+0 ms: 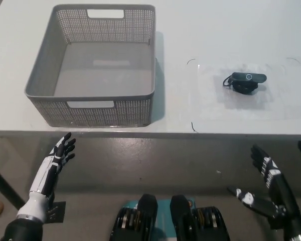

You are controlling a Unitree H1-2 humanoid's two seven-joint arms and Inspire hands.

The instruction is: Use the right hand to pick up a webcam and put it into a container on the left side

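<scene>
A small black webcam [247,82] lies on the white table [210,30] at the right, its lens ring facing up. A grey perforated basket [50,95] stands at the left with nothing inside it. My black right hand [265,181] is low at the bottom right, below the table's front edge, open with its fingers spread and well short of the webcam. At the lower left, my white left hand [56,161] rests open, also below the table edge and in front of the basket.
The table's front edge [190,134] runs across the picture between both hands and the objects. Thin corner marks [192,125] outline a patch of table around the webcam. Grey floor lies below the edge.
</scene>
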